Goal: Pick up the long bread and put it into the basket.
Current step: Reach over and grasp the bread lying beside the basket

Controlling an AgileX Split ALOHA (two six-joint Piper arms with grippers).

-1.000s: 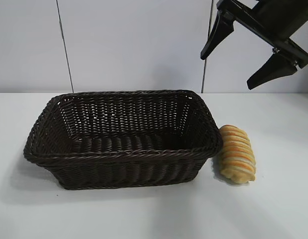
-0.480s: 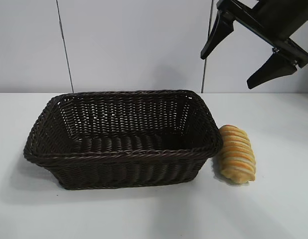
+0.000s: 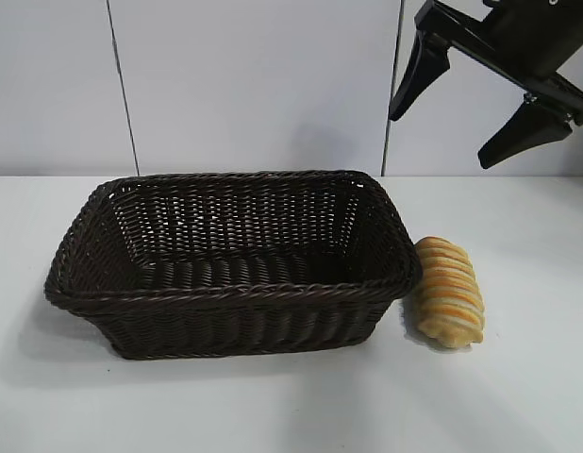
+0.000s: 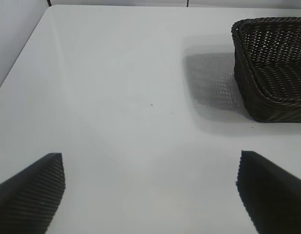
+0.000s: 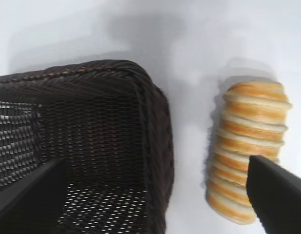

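I hold the right end effector (image 3: 487, 102) spread high above the long bread (image 3: 447, 291) beside the basket (image 3: 230, 293), ready to descend.

wall (image 3: 254, 85): pale panels, dark vertical seams | table (image 3: 273, 406): white, lightly glossy

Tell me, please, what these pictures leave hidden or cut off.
- Exterior view: the right hand is cut off above by the frame's top edge; the left arm is out of frame.
- Left wrist view: the long bread is absent; the basket is cropped at the edge.
- Right wrist view: a finger covers part of the long bread.
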